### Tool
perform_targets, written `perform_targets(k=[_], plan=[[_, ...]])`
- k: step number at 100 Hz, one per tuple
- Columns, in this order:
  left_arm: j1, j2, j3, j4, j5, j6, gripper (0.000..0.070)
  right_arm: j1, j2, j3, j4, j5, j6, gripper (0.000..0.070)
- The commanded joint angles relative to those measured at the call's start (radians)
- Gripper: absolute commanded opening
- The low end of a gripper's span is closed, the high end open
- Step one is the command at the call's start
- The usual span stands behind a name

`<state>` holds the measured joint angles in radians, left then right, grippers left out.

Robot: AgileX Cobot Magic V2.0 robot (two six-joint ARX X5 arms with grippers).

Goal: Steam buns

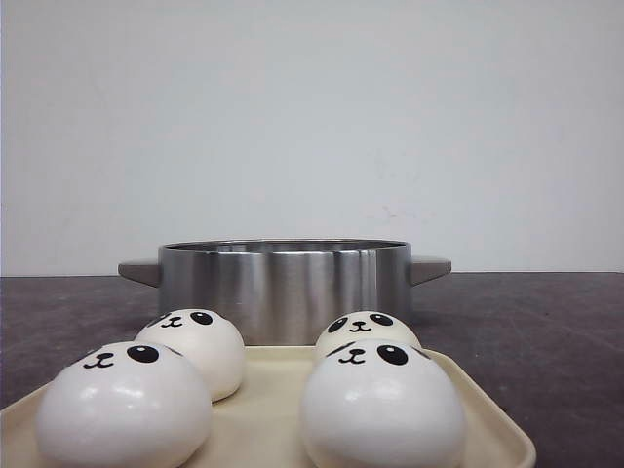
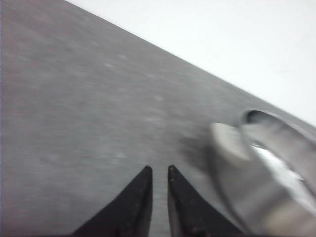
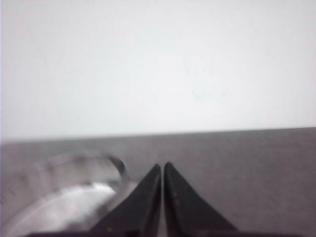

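**On the tray, four buns wait before the pot**

On the cream tray (image 1: pixel 485 421) sit the buns (image 1: pixel 380 408), in front of the steel pot (image 1: pixel 283 283) on the dark counter (image 1: pixel 546 331). The left gripper (image 2: pixel 159 174) hangs low beside a pot handle (image 2: pixel 228 143), tips nearly together, empty. The right gripper (image 3: pixel 162 170) points level at the wall, closed, empty.

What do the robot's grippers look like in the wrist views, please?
Only the tips show. The left gripper has two matte black jaws, wedge-shaped and tapering to sharp points. The right gripper looks the same: two black pointed wedges. No cables, markings or arm links are visible in any view.
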<state>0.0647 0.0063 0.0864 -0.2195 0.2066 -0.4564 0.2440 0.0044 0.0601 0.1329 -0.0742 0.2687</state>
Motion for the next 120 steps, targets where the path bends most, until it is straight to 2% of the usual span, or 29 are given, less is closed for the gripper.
perform_targets(k=[1, 10, 20, 28, 38, 45, 56, 61, 64, 67, 70, 71, 76, 79, 82, 86, 107, 120], plan=[[0.001, 0.005, 0.082, 0.018, 0.053, -0.032, 0.0014, 0.002, 0.0, 0.098, -0.063, -0.017, 0.09, 0.0004], [0.001, 0.056, 0.212, -0.057, 0.123, -0.011, 0.0014, 0.002, 0.028, 0.254, -0.277, -0.016, 0.039, 0.0004], [0.0, 0.159, 0.392, -0.188, 0.132, 0.09, 0.0014, 0.002, 0.105, 0.432, -0.447, -0.015, -0.084, 0.0004], [-0.002, 0.247, 0.534, -0.254, 0.136, 0.162, 0.0014, 0.002, 0.18, 0.561, -0.498, -0.016, -0.15, 0.0004], [-0.003, 0.348, 0.699, -0.275, 0.192, 0.236, 0.0013, 0.002, 0.272, 0.71, -0.547, -0.032, -0.159, 0.0004], [-0.008, 0.418, 0.804, -0.278, 0.238, 0.269, 0.0013, 0.002, 0.331, 0.792, -0.571, -0.059, -0.178, 0.0004], [-0.028, 0.499, 0.933, -0.302, 0.239, 0.296, 0.0019, 0.002, 0.398, 0.862, -0.584, -0.082, -0.2, 0.0004], [-0.028, 0.524, 0.97, -0.309, 0.239, 0.298, 0.0084, 0.002, 0.413, 0.872, -0.583, -0.099, -0.202, 0.0004], [-0.028, 0.534, 0.985, -0.309, 0.238, 0.298, 0.0172, 0.002, 0.419, 0.874, -0.581, -0.116, -0.202, 0.0005], [-0.028, 0.541, 0.993, -0.308, 0.238, 0.298, 0.0289, 0.003, 0.424, 0.874, -0.581, -0.134, -0.201, 0.0009], [-0.028, 0.544, 0.998, -0.308, 0.238, 0.298, 0.0421, 0.002, 0.426, 0.874, -0.584, -0.151, -0.201, 0.004], [-0.029, 0.545, 0.998, -0.308, 0.237, 0.298, 0.0485, 0.002, 0.426, 0.874, -0.585, -0.156, -0.201, 0.0063], [-0.034, 0.545, 0.998, -0.318, 0.235, 0.296, 0.0628, 0.003, 0.432, 0.874, -0.587, -0.17, -0.196, 0.0257], [-0.039, 0.545, 0.998, -0.333, 0.235, 0.293, 0.067, 0.003, 0.434, 0.874, -0.586, -0.174, -0.193, 0.0401], [-0.046, 0.545, 0.998, -0.351, 0.235, 0.289, 0.0673, 0.003, 0.434, 0.874, -0.584, -0.183, -0.189, 0.0538], [-0.058, 0.545, 0.998, -0.381, 0.235, 0.286, 0.0673, 0.003, 0.439, 0.874, -0.581, -0.2, -0.18, 0.0653], [-0.138, 0.541, 0.997, -0.553, 0.235, 0.3, 0.0673, 0.019, 0.481, 0.879, -0.473, -0.259, -0.145, 0.0667], [-0.182, 0.541, 0.996, -0.58, 0.218, 0.349, 0.0673, 0.059, 0.569, 0.921, -0.467, -0.264, -0.143, 0.0667]])
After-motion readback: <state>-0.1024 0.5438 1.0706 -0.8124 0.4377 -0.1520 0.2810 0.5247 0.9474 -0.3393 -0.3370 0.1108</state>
